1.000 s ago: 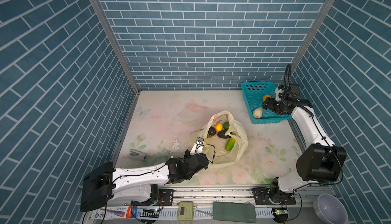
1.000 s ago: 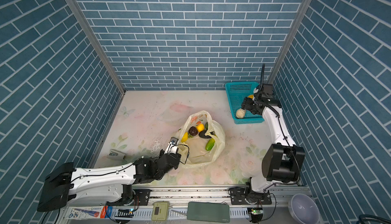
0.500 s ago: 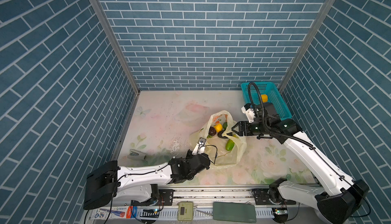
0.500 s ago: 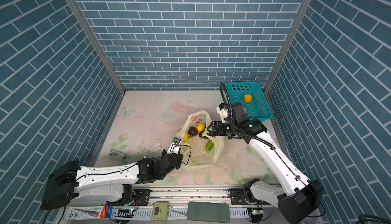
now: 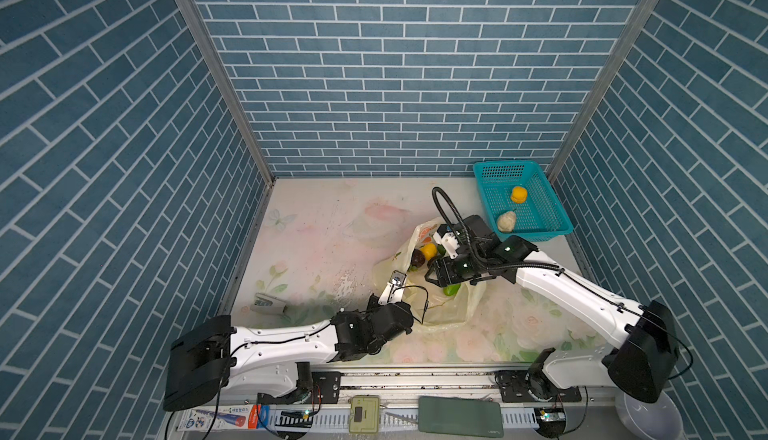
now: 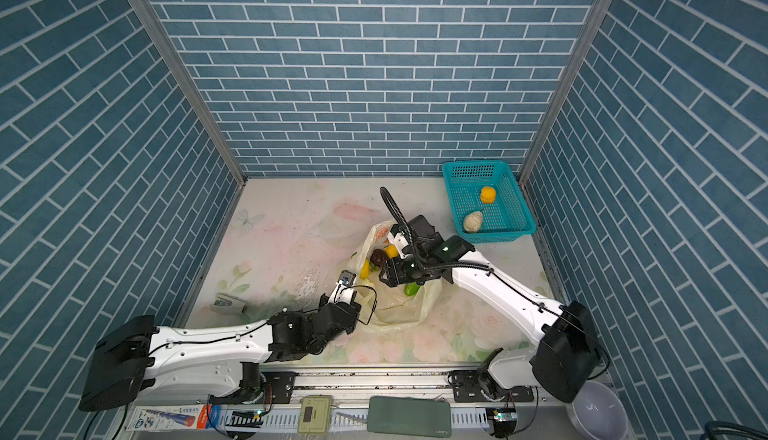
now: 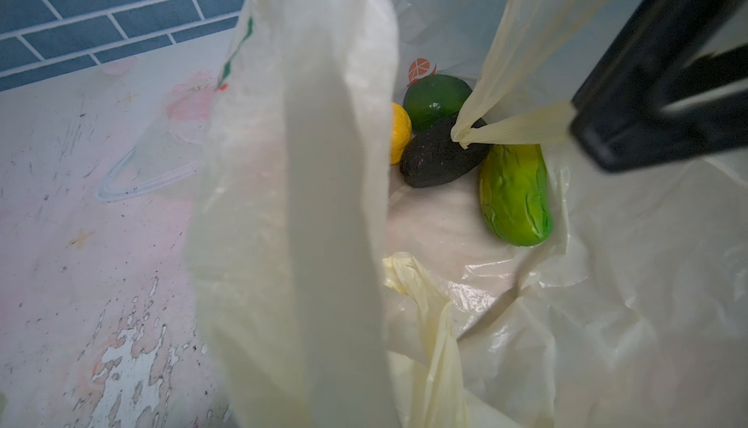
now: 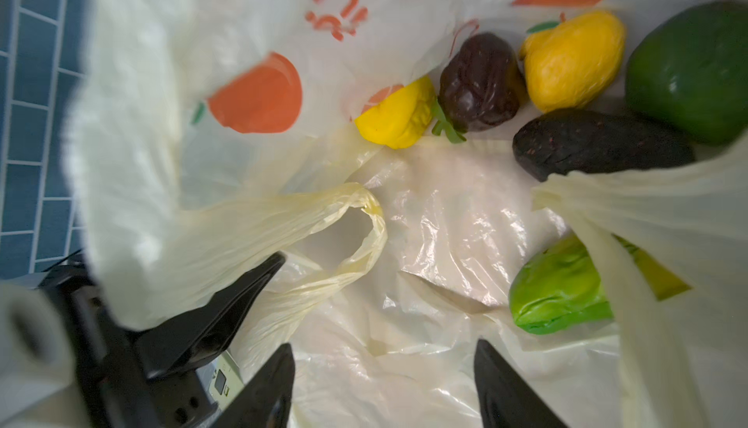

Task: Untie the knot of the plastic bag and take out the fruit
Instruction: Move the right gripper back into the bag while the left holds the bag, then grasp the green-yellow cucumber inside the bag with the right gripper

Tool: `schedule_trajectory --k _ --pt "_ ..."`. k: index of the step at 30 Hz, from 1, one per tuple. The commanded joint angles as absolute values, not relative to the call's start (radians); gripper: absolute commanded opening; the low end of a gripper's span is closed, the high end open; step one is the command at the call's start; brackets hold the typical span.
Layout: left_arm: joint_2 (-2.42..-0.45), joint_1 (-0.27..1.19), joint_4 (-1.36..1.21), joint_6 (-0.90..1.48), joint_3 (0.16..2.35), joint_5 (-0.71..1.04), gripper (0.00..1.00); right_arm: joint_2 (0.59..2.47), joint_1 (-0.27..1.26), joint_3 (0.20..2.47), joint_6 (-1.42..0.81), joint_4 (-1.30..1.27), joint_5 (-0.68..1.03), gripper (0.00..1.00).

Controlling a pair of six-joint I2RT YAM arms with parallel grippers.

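Pale yellow film of the plastic bag (image 5: 453, 311) sags open on the counter (image 5: 332, 230), its rim pinched in the closed left pincer (image 8: 259, 280); the right pincer (image 8: 384, 345) hangs wide and empty inside. I'd hold that rim high and close across the long green fruit (image 8: 558, 296), clear of the strip draped over it. It lies flat, one end just beside the dark oval fruit (image 8: 599, 142)
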State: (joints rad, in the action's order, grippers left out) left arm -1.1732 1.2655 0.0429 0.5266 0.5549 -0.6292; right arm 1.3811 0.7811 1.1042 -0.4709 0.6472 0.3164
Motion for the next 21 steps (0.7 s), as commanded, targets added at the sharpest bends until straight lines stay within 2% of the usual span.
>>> schedule_trajectory --k 1,8,14,18,21 --pt "-1.167 1.282 0.026 0.527 0.573 -0.653 0.0 1.388 0.801 1.045 -0.514 0.568 0.296 0.67" --pt "-1.176 1.301 0.016 0.544 0.572 -0.663 0.0 1.425 0.798 0.943 -0.464 0.481 0.167 0.66" --pt "-1.188 1.321 0.02 0.549 0.572 -0.664 0.0 1.507 0.717 0.969 -0.519 0.409 0.054 0.71" --pt "-1.214 1.347 0.018 0.549 0.578 -0.665 0.0 1.523 0.657 1.008 -0.584 0.47 -0.088 0.76" --pt "-1.244 1.371 0.007 0.551 0.585 -0.67 0.0 1.525 0.626 1.018 -0.601 0.508 -0.122 0.78"
